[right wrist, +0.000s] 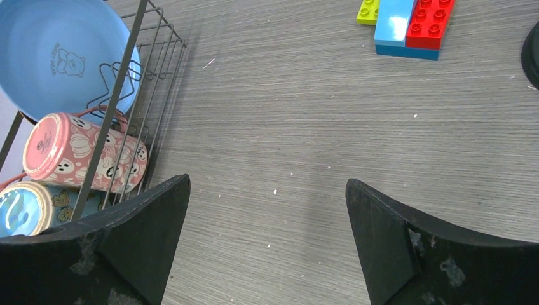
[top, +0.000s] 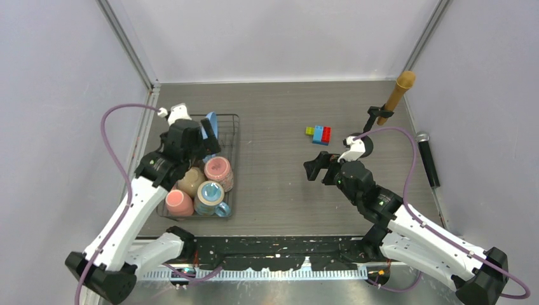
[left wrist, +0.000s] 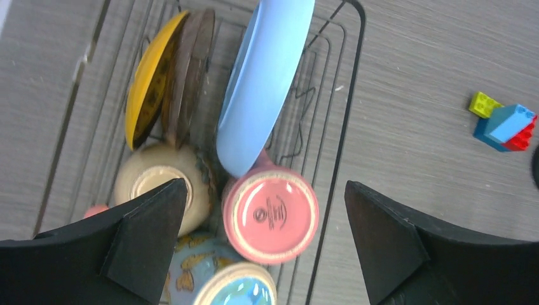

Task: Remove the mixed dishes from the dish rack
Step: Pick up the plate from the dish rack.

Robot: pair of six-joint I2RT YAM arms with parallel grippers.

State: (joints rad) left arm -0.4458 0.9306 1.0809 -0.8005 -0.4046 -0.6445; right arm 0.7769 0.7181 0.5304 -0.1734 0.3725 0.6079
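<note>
Left gripper (left wrist: 267, 213), fingers spread wide and holding nothing, hangs directly above the dish rack (left wrist: 345, 130). Beneath it, the light blue plate (left wrist: 264, 82) and the yellow patterned plate (left wrist: 147, 86) stand on edge at the rack's far end. The pink patterned mug (left wrist: 272, 216) sits base-up under the gap between the fingers. Right gripper (right wrist: 267, 203), likewise spread and empty, hovers over the table (right wrist: 305, 127), well right of the rack and near the toy bricks (right wrist: 407, 25).
</note>
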